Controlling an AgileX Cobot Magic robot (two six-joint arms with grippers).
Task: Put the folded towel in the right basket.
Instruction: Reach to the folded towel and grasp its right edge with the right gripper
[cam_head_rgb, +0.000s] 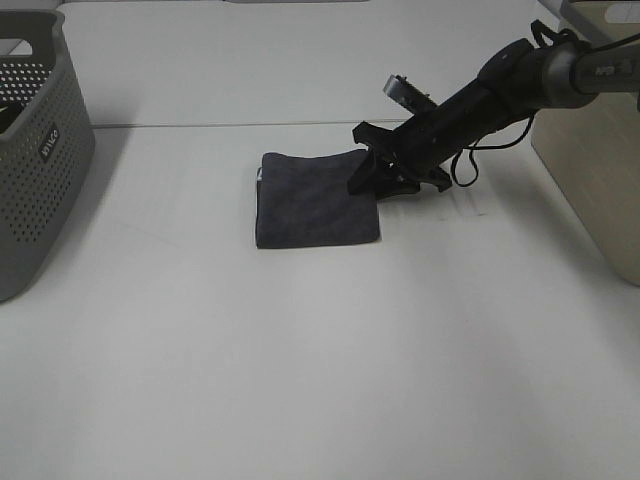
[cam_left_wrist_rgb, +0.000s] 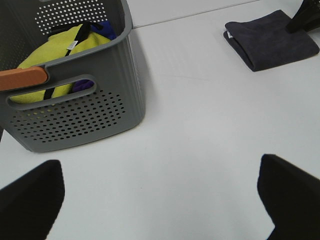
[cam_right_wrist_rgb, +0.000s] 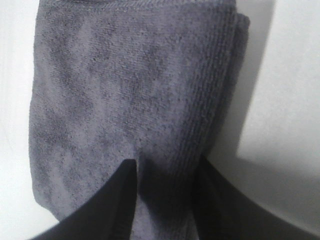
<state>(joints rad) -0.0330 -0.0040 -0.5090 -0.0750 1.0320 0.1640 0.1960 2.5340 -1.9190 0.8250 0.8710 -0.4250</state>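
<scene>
The folded dark grey towel (cam_head_rgb: 315, 200) lies flat on the white table, a little right of centre; it also shows in the left wrist view (cam_left_wrist_rgb: 270, 39) and fills the right wrist view (cam_right_wrist_rgb: 130, 90). My right gripper (cam_head_rgb: 363, 166) reaches in from the right and is part open at the towel's right edge, not yet shut on it. The right basket (cam_head_rgb: 592, 170), beige, stands at the table's right edge. My left gripper (cam_left_wrist_rgb: 160, 205) is open and empty above bare table, out of sight in the high view.
A grey perforated basket (cam_head_rgb: 40, 150) stands at the left edge and holds yellow and purple cloths (cam_left_wrist_rgb: 60, 47). A table seam (cam_head_rgb: 200, 124) runs across behind the towel.
</scene>
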